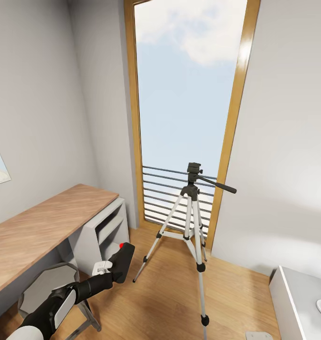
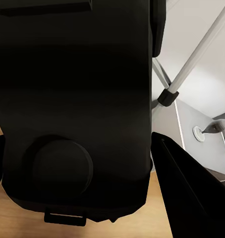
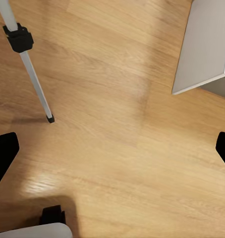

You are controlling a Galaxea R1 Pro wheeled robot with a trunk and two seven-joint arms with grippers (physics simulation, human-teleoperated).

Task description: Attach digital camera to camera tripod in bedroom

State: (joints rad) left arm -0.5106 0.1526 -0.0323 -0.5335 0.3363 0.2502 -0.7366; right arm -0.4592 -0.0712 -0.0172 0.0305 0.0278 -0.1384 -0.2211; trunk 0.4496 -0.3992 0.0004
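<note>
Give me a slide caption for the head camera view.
Left gripper holds the digital camera low beside the desk, short of the camera tripod by the window.

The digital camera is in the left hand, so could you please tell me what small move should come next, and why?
Probably raise and carry the left hand forward toward the camera tripod. The digital camera is gripped low near the desk, well below and short of the tripod's black head, which stands bare by the window.
</note>
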